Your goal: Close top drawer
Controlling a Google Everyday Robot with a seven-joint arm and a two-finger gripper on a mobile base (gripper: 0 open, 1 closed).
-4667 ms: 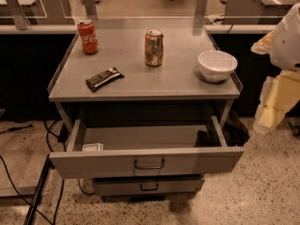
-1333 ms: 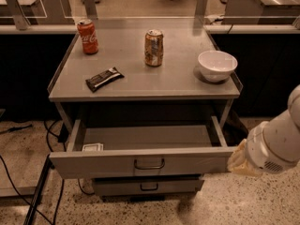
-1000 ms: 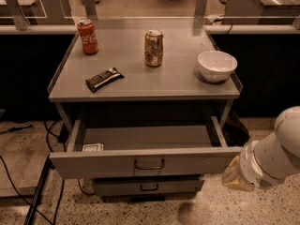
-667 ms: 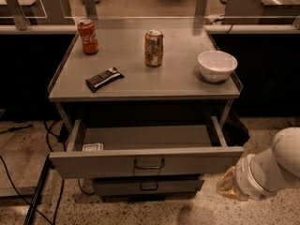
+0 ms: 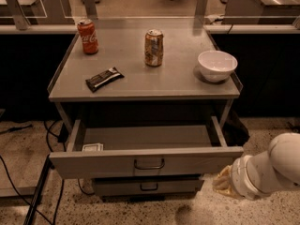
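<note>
**Clerk:** Item one, the top drawer [image 5: 103, 162]. Where did it stand?

**Checker:** Pulled well out from under the cabinet top [image 5: 140, 87], with its grey front panel facing the camera and the loop handle [image 5: 149, 164] at the centre. A small white card [image 5: 92, 147] lay in the front left corner. A lower drawer [image 5: 147, 186] sat shut beneath it.

**Clerk:** Item two, the gripper [image 5: 224, 183].

**Checker:** Low at the right, just below and beside the right end of the drawer front, and apparently not touching it. The white forearm [image 5: 274, 167] trailed off to the right edge. The gripper was closed.

**Clerk:** Step in hand?

**Checker:** Judged to be the approach, since no push had begun.

**Clerk:** Next move?

**Checker:** The gripper would likely need to rise to panel height, meet the flat front, and press straight back toward the cabinet. Contact near the middle would keep the drawer from skewing on its rails.

**Clerk:** Items on top?

**Checker:** Red can [image 5: 87, 36], patterned can [image 5: 153, 48], white bowl [image 5: 216, 65] and wrapped bar [image 5: 104, 78]. None lay in the drawer's path.
</note>
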